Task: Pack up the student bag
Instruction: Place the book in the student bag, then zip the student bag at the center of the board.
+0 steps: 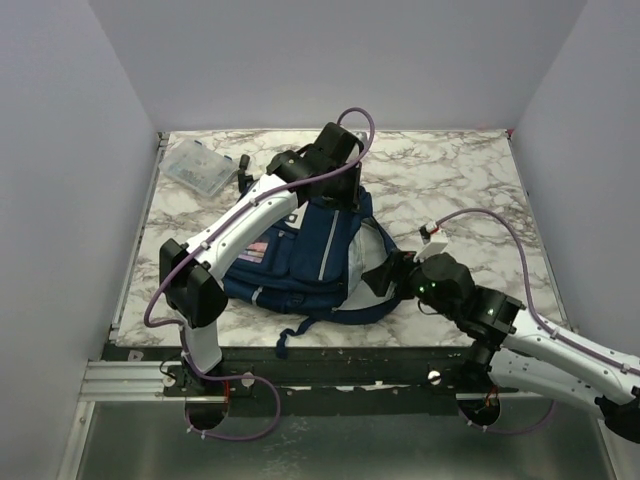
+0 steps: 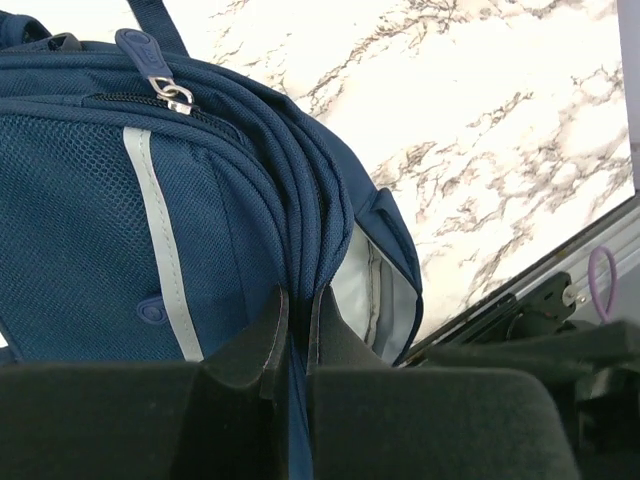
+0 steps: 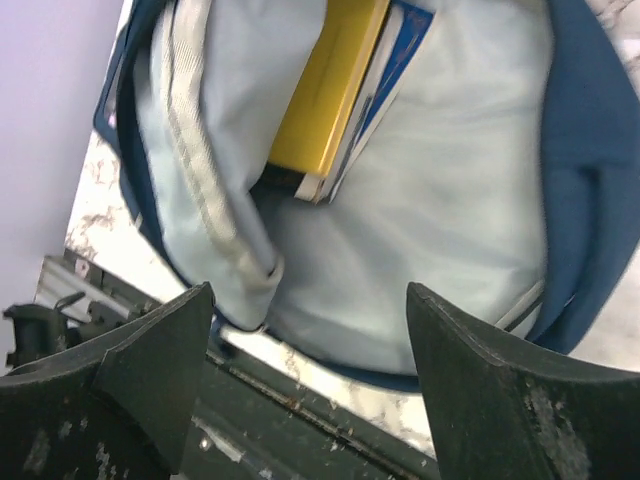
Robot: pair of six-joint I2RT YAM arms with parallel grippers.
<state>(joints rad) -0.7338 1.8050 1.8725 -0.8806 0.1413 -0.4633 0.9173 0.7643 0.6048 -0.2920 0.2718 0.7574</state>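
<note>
White marble-patterned tabletop (image 1: 460,180), closed in by pale lilac walls on three sides, carries everything we see. Starting at the left gripper (image 2: 297,300), we find its two black fingers pressed together on a fold of navy fabric at the upper rim of the student bag (image 1: 290,262); the cloth runs straight down between the pads, so the pinch is plain. Just beside that fold we see the layered zip seams curving away, a grey reflective stripe (image 2: 160,240) down a mesh panel, and a metal zip pull (image 2: 168,92) lying on the top seam. The right gripper (image 3: 310,300) stands spread wide with nothing between its jaws, held at the bag's mouth and looking into it. Past its fingertips we see the pale blue-grey lining, and tucked in the pocket a yellow book (image 3: 325,90) with a second book (image 3: 390,70), blue and white on its cover, lying against it; both are partly hidden by the lining's edge. Stepping back to the overhead view, we place the bag at the middle of the surface, lying flat with its front pocket up, its open mouth turned toward the right edge and a blue strap trailing to the near edge. Well apart from it, at the far left corner, sits a small clear plastic box (image 1: 198,167).
</note>
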